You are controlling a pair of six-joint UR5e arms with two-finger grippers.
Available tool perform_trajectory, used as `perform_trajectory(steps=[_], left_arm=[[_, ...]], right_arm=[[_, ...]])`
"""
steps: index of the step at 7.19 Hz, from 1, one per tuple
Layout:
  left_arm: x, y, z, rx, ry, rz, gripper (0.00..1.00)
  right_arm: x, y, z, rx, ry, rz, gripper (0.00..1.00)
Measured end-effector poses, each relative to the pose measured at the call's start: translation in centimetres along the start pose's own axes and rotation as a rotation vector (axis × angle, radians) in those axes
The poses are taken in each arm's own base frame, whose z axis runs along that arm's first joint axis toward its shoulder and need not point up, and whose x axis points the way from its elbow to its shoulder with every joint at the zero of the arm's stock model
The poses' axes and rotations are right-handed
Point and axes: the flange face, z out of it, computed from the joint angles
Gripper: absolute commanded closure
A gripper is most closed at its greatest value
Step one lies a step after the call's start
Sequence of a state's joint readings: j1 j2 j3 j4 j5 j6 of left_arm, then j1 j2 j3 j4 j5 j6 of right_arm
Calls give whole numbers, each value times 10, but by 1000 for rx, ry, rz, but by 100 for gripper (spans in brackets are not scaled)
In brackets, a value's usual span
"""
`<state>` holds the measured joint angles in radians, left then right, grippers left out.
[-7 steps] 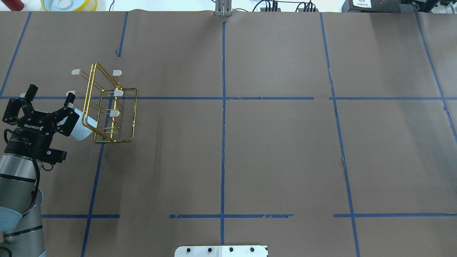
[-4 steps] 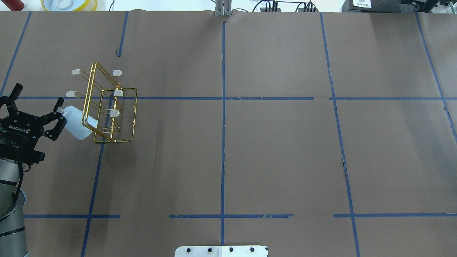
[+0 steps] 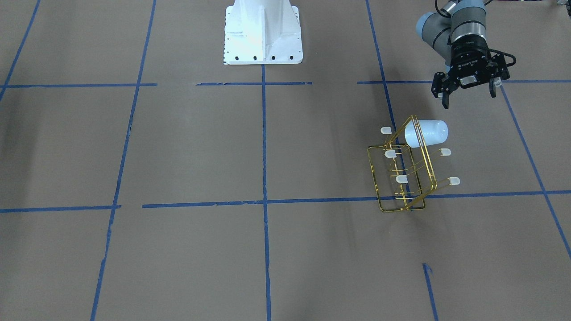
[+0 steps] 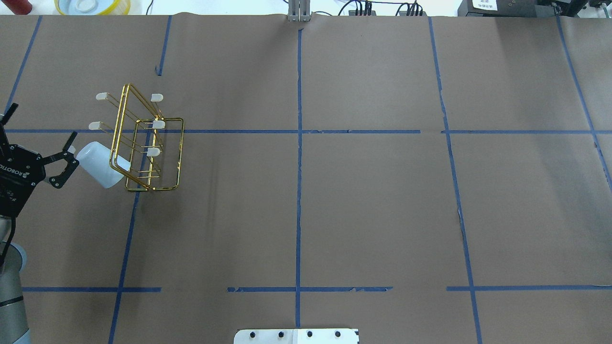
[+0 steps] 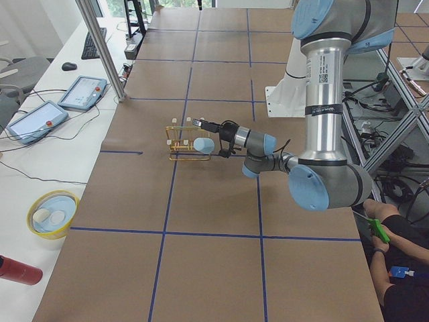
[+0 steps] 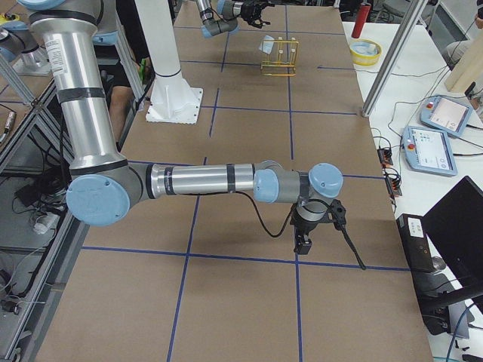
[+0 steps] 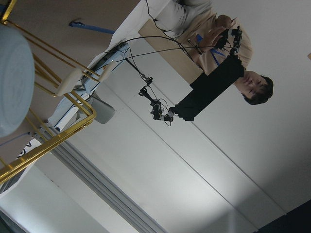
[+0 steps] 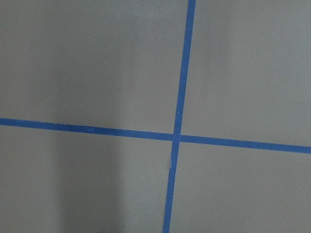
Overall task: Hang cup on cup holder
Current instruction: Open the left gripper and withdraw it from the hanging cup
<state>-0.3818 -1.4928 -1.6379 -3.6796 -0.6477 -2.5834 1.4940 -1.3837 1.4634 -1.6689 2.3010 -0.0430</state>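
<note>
Blue tape grid (image 4: 239,131), yel. bowl (image 5: 41,231), red can (image 5: 17,270)

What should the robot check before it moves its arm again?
1. The cup hangs on a prong of the cup holder, tilted, mouth toward the rack: ok.
2. The left gripper is open, with a clear gap between it and the cup: ok.
3. The cup holder stands on its base on the table: ok.
4. How far the prong reaches inside the cup: cannot tell, the cup hides it.
5. The right gripper is far from the rack, at the table's other end: ok. Open or shut: open.
</note>
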Motion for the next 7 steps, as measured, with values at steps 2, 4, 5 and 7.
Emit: perform_trajectory(steps=[2,4,5,7], left_arm=[[9,-1,5,-45,-24,213,0],[27,-7,15,-80,-25,454,0],[41,-12,20,-102,-26,576,0],[75,-25,32,-128,-58,789,0]], right_arm=[[0,0,0,0,0,0,0],[0,0,0,0,0,0,0],[0,0,0,0,0,0,0],[0,0,0,0,0,0,0]])
